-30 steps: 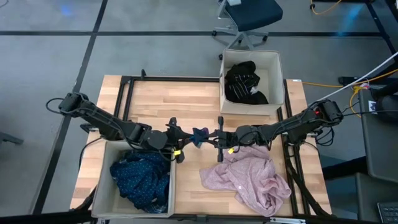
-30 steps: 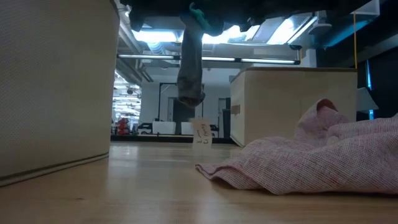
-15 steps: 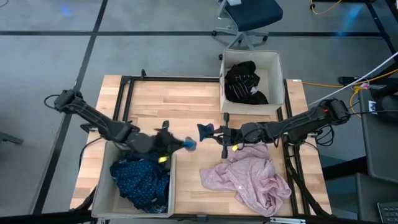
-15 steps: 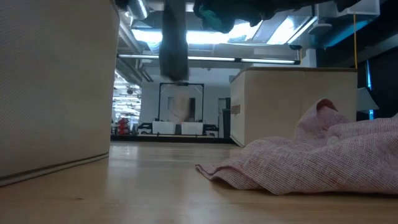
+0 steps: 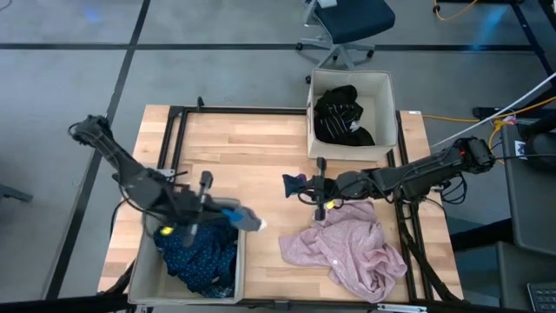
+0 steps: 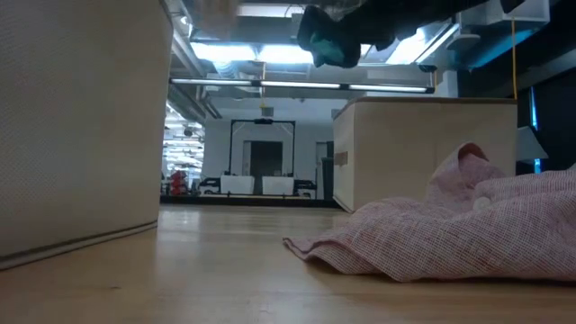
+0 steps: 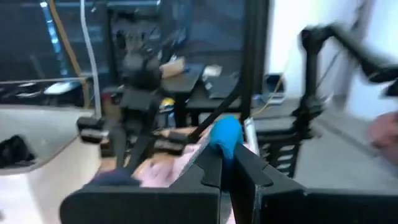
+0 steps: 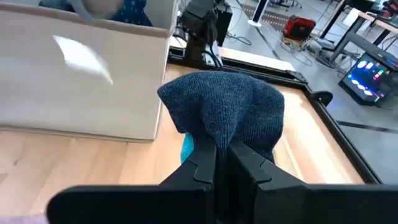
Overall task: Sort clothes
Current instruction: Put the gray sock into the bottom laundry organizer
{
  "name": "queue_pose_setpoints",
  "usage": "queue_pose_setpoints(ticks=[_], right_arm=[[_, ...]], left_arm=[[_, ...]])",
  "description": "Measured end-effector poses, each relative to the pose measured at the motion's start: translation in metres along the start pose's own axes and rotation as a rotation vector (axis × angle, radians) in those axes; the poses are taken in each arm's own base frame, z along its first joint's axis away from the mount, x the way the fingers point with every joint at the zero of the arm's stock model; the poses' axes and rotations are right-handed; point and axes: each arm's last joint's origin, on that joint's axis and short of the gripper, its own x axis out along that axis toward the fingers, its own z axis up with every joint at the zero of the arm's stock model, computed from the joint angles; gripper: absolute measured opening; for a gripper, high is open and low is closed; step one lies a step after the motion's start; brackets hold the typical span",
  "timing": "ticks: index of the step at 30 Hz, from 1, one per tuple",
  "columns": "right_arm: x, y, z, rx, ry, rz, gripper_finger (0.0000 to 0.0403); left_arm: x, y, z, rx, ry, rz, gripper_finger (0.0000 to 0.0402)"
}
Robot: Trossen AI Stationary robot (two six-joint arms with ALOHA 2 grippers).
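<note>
My left gripper [image 5: 231, 213] is shut on a small grey-and-blue piece [image 5: 248, 219] above the right rim of the near-left beige box [image 5: 148, 261]. That box holds navy white-dotted clothes [image 5: 195, 252]. My right gripper [image 5: 306, 186] is shut on a dark blue knit piece with a teal part [image 5: 290, 184], which is held over the table's middle. This piece also shows at the top of the low view [image 6: 328, 40]. A pale pink garment [image 5: 347, 248] lies crumpled on the table at the near right. My left gripper pinches the small piece between its two fingers, and the piece's grey end [image 7: 225, 132] sticks out past the fingertips. The fingers lie about level and point toward the table's right. The piece is lifted clear. My right gripper pinches the dark blue knit piece [image 8: 221, 112] between its two fingers. The knit bunches up over the fingertips, with a teal part [image 8: 186, 148] beside them. The fingers lie about level and point toward the table's left. The piece is lifted clear of the table.
A second beige box [image 5: 352, 83] stands at the far right with black and striped clothes [image 5: 343, 115] in it. Bare wooden tabletop [image 5: 243, 148] lies between the boxes. An office chair [image 5: 347, 22] stands beyond the far edge.
My two grippers met over the table's middle with the small pieces and have drawn apart. My left gripper has swung toward the near-left box with the grey-and-blue piece, which left the low view. My right gripper has drawn slightly toward the right, keeping the dark blue piece.
</note>
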Motion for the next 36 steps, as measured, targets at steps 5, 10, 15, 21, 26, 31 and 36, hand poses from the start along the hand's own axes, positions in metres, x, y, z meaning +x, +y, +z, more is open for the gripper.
queue_pose_setpoints(ticks=[5, 10, 15, 21, 26, 31, 36], right_arm=[[0.0, 0.0, -0.001, 0.003, 0.014, -0.007, 0.0024], [0.001, 0.0, -0.002, 0.002, 0.017, -0.006, 0.0024], [0.003, 0.001, -0.004, 0.014, 0.025, -0.006, 0.0024], [0.006, 0.003, -0.008, 0.015, 0.046, -0.003, 0.0024], [0.008, 0.003, -0.008, 0.015, 0.045, -0.003, 0.0024], [0.008, 0.003, -0.008, 0.019, 0.036, -0.004, 0.0024], [0.008, 0.003, -0.007, 0.025, 0.03, -0.005, 0.0024]], left_arm=[[-0.03, -0.004, 0.013, -0.235, -0.007, -0.185, 0.0004], [-0.051, -0.015, 0.009, -0.442, 0.122, -0.338, 0.0004], [-0.056, -0.029, -0.015, -0.529, 0.328, -0.268, 0.0003], [-0.046, -0.044, -0.064, -0.577, 0.56, -0.023, 0.0003], [-0.029, -0.052, -0.09, -0.551, 0.625, 0.085, 0.0004], [-0.02, -0.047, -0.093, -0.537, 0.625, 0.121, 0.004], [-0.025, -0.04, -0.083, -0.593, 0.646, 0.059, 0.0108]])
